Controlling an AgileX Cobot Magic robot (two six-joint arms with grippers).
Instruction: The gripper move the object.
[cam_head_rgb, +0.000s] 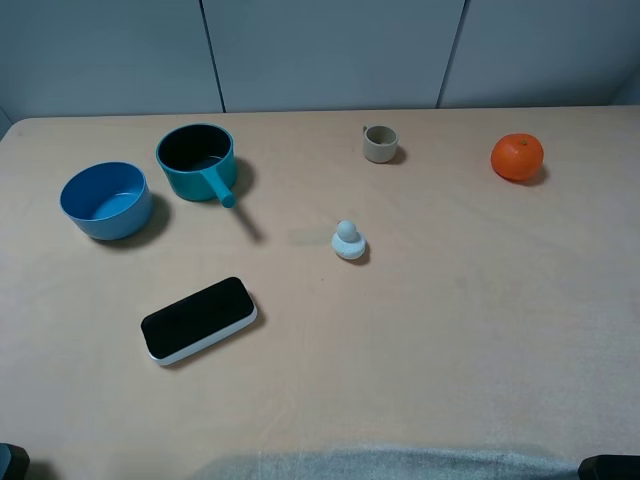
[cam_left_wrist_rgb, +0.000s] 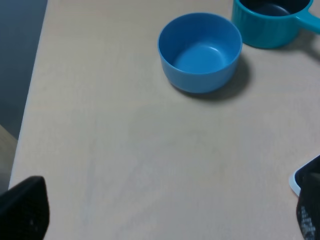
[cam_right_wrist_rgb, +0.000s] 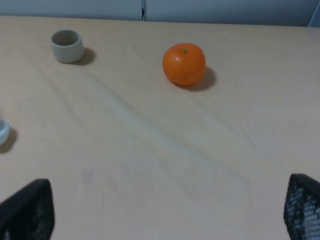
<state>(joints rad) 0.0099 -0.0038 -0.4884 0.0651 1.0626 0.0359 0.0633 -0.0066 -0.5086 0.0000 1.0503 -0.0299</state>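
Both grippers stand open and empty at the near edge; the saucepan (cam_head_rgb: 196, 158) sits far-left just beside the blue bowl (cam_head_rgb: 105, 200), risking a bowl knock or mistaken grasp.

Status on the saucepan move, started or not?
Done: nothing visible. The teal saucepan sits on the table beside the blue bowl, untouched. In hand: nothing; the left gripper and right gripper both look open and empty, back at the near edge. Left: reach, grasp and move the saucepan, so the whole job.
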